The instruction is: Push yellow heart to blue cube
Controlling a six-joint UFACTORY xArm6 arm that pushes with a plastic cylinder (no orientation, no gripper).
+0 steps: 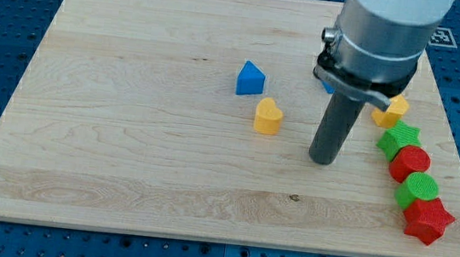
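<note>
The yellow heart (267, 115) lies near the middle of the wooden board (126, 135). My tip (322, 160) rests on the board to the heart's right and slightly lower, apart from it. A blue triangular block (251, 78) sits just above and left of the heart. A small sliver of another blue block (327, 88) shows behind the rod's mount; its shape is hidden.
At the view's right, a yellow block (391, 111), a green star (398, 139), a red cylinder (410, 163), a green cylinder (419, 189) and a red star (428, 220) form a curved line near the board's right edge.
</note>
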